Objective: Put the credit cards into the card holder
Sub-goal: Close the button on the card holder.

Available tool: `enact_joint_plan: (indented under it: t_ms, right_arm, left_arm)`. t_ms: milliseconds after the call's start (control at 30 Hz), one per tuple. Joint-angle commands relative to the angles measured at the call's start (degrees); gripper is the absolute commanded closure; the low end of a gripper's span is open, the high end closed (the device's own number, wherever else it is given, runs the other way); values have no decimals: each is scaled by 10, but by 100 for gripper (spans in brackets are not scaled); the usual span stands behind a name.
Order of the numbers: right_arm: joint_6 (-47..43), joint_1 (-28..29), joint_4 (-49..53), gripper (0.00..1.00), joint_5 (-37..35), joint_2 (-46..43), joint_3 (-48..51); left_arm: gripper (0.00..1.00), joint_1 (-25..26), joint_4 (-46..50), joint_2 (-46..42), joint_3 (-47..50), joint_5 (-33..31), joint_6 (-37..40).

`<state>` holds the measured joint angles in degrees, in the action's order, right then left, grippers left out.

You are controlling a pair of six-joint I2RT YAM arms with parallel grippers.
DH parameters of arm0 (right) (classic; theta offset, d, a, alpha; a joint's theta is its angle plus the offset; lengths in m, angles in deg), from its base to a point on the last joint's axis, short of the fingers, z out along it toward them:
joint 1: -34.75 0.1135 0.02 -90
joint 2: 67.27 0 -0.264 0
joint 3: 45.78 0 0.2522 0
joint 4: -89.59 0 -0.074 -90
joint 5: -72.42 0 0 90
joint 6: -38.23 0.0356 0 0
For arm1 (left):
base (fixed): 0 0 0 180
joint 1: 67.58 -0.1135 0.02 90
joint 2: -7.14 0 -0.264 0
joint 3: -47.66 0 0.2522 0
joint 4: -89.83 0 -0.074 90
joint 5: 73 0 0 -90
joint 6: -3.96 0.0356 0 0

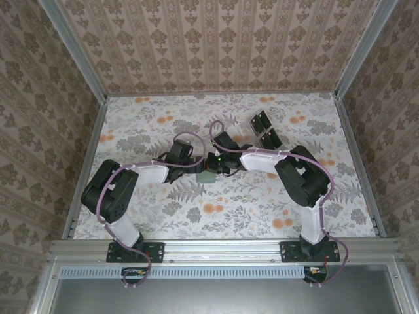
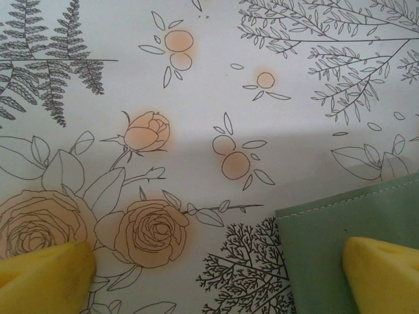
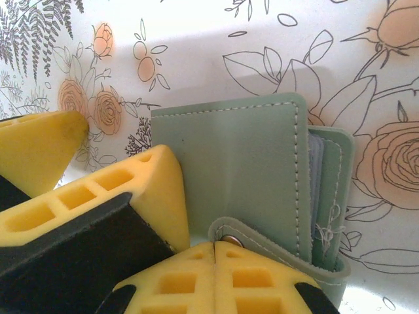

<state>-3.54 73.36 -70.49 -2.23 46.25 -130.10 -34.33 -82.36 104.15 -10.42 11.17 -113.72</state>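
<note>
Gripping, right: the right gripper (image 3: 215,254) has its 2 yellow fingers pressed flat together, no gap between them; the snap end of the card holder's strap sits right at their tips and seems pinched there, curling up off the case.
Left fingers: the left gripper (image 2: 213,282) stands wide open, holding nothing.
Left finger contact: 1 finger (image 2: 383,271) hangs over the corner of the card holder, the other (image 2: 46,275) over the bare floral table; the pictures do not show whether either touches.
Card holder: the card holder (image 3: 236,170), sage green with pale stitching, lies flat on the table (image 1: 229,216) at its middle, between the 2 grippers.
Holder contents: a pale grey-blue layer shows between the covers at the right edge in the right wrist view; I cannot tell whether it is a card or a lining.
Credit cards: the credit cards (image 1: 265,129) lie as a small black cluster on the table, beyond and to the right of the holder, well apart from it and from both grippers.
</note>
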Motion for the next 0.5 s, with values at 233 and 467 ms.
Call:
enact_joint_plan:
  t_ms: [233, 467]
  right_arm:
    - [14, -6, 17, 100, -8, 43, -5]
    - [33, -20, 59, 100, -19, 73, 0]
  left_arm:
    - [0, 1, 33, 32, 25, 77, -35]
    - [0, 1, 32, 34, 27, 81, -37]
